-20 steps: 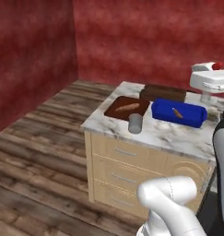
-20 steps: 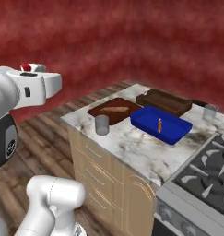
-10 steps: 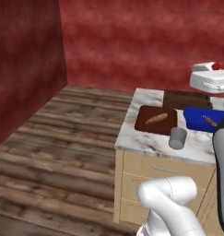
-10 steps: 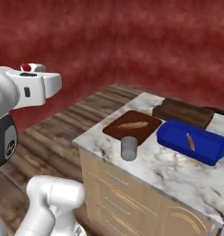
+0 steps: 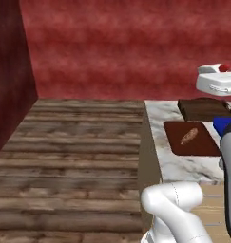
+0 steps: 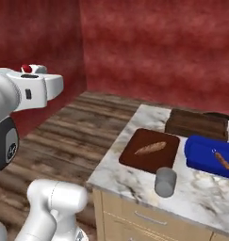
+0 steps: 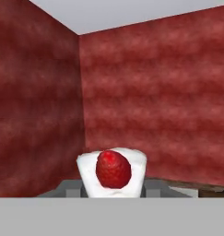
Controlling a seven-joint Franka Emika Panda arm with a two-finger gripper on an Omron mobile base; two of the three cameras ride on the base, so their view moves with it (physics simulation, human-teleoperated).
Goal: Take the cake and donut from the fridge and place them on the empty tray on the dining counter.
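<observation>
1. White cake (image 7: 112, 173), topped with a red berry, is seen clamped between the jaws of the gripper (image 7: 112, 191) in the hand view, which faces the red wall (image 7: 155, 92).
2. It is carried tipped on its side, the berry turned back toward the robot.
3. In the right base view the hand is held high, well apart from the dining counter (image 6: 134, 181).
4. On that counter lie a dark brown board (image 6: 150, 149) bearing a bread piece (image 6: 151, 148), the tray (image 6: 197, 124) behind it, a blue dish (image 6: 211, 157) and a grey cup (image 6: 165, 181).
5. The tray appears empty, judged to be the cake's destination.
6. Transport toward the tray is judged to be the step in hand.
</observation>
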